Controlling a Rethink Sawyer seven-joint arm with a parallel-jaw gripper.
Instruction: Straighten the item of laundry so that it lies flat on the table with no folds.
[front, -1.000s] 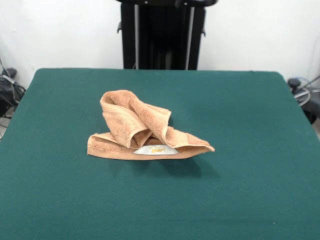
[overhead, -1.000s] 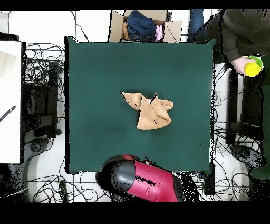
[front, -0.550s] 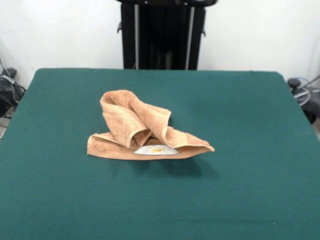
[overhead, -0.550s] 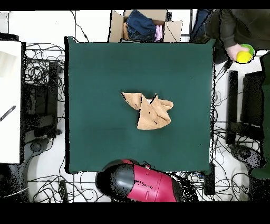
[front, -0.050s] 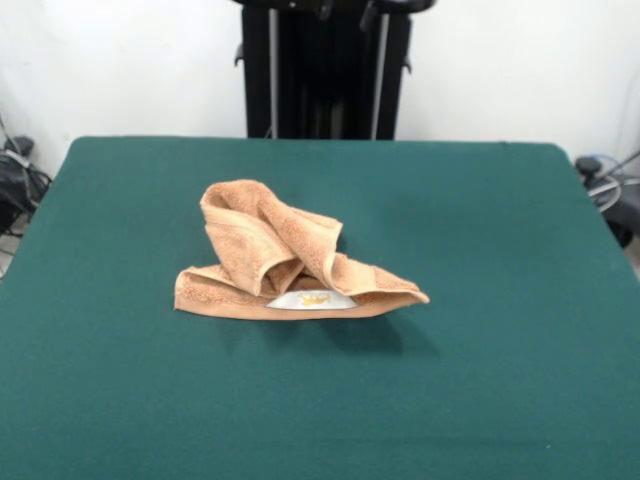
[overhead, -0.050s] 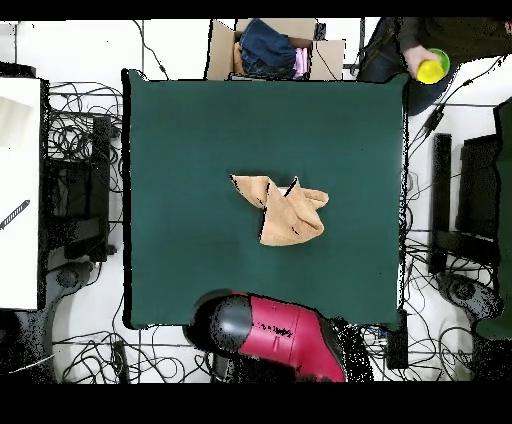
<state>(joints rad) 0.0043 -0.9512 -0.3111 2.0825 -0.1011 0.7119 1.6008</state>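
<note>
The item of laundry is an orange-tan terry towel, crumpled in a folded heap near the middle of the dark green table. One fold stands up at the back, and a small white label shows under its front edge. From above, the towel lies bunched with a point toward the left on the table. The red and black arm sits drawn back past the table's bottom edge in the overhead view. The gripper's tips just show at the top edge of the front view.
A cardboard box of clothes stands beyond the table's top edge in the overhead view. A person's hand holds a yellow-green object at the top right corner. Cables and dark equipment surround the table; a white surface lies at left.
The person with the yellow-green object has moved up toward the overhead picture's top edge. The arm's body has shifted slightly by the table's bottom edge. The towel has not moved.
</note>
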